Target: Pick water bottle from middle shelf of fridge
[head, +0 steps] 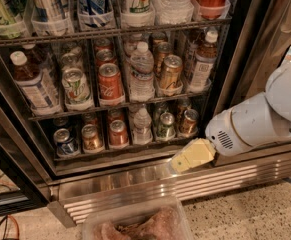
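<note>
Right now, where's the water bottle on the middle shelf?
Camera view, centre: the water bottle stands between a red can and a gold can. The gripper sits lower right.
</note>
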{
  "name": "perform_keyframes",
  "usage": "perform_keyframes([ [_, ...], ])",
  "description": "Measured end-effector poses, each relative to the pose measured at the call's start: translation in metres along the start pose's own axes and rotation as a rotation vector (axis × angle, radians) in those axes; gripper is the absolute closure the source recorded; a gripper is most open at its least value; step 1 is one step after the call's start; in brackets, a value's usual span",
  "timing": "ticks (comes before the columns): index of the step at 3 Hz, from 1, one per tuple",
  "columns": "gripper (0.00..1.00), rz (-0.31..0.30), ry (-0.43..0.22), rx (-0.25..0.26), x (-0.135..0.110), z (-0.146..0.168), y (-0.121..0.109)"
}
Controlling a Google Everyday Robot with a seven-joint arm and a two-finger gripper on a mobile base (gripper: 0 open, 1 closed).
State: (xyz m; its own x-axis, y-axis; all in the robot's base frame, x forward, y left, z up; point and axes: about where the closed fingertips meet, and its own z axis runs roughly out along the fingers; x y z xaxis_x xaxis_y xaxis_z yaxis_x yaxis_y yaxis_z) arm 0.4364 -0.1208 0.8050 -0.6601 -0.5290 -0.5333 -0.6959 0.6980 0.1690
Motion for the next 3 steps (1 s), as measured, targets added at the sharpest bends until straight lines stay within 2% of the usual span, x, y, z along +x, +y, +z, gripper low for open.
perform_keyframes([
  [1,0.0,0.017,-0.048,-0.003,-0.008,0.018,0.003],
  [2,0.0,0.089,-0.121,0.027,-0.027,0.05,0.005],
  [3,0.0,0.188,-0.226,0.074,-0.05,0.063,-0.012],
])
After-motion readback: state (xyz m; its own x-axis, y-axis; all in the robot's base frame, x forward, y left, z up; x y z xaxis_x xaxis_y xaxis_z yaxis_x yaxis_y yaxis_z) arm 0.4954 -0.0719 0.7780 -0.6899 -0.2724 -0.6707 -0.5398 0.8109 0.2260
